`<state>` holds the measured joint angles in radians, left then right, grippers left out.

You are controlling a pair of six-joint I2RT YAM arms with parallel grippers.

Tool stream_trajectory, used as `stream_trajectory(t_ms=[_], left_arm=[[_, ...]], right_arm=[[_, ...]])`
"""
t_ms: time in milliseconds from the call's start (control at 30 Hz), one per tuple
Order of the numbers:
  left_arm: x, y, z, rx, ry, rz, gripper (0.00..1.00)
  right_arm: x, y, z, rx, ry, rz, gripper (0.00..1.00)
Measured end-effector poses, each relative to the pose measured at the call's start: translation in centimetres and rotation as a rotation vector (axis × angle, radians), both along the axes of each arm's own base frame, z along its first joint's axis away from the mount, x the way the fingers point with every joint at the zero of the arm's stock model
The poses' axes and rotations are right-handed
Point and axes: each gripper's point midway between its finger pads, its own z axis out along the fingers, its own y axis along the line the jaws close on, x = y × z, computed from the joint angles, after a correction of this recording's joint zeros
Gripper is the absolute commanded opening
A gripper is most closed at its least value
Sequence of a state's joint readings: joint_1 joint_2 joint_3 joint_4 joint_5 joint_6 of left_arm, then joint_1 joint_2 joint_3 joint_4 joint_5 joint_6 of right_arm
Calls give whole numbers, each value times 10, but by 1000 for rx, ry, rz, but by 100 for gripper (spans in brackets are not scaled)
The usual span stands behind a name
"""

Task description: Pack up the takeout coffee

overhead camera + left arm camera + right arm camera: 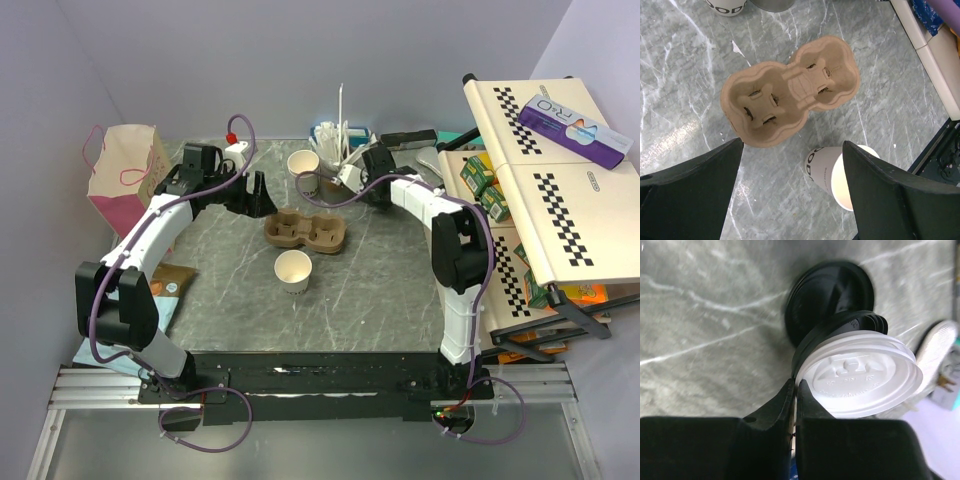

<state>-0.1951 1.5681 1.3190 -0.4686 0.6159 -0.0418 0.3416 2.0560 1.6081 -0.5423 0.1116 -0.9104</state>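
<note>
Takeout coffee cup point(293, 270) stands upright and uncovered on the grey marble tabletop point(220, 290), just on the near side of the brown cardboard tray point(307, 231). The white lid point(860, 375) is apart from it, at the far side. The right gripper point(796, 387) has its fingers clenched on the lid's rim, above some black lids point(830, 300). The left gripper point(792, 146) hangs just beside the tray, fingers spread wide and grasping nothing. A second paper cup point(303, 165) stands beyond the tray.

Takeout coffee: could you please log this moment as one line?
right end effector: shut on white lid | left end effector: open near tray | near cup: unlidded
</note>
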Motion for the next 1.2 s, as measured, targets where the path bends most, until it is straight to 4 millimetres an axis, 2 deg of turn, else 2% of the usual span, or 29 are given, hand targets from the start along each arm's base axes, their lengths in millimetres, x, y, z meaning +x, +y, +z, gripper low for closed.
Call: stream_trajectory(t_ms=[100,333,500,533,600,667,1200], left_arm=[[0,0,0,0,0,0,87],[0,0,0,1,0,0,87],[0,0,0,0,-1,0,87],[1,0,0,0,0,0,87],[1,0,0,0,1,0,87],[1,0,-1,0,2,0,87],[2,-1,-4,-1,12,1,87]], right_arm=[[7,4,4,-3,-30,34,0],[18,11,4,-15,-51,77,13],[17,13,2,-8,-40,87,9],[16,13,2,-8,-37,87,11],[16,13,2,-6,-36,87,22],[15,14,1,0,-31,85,27],[5,17,-4,12,21,112,24]])
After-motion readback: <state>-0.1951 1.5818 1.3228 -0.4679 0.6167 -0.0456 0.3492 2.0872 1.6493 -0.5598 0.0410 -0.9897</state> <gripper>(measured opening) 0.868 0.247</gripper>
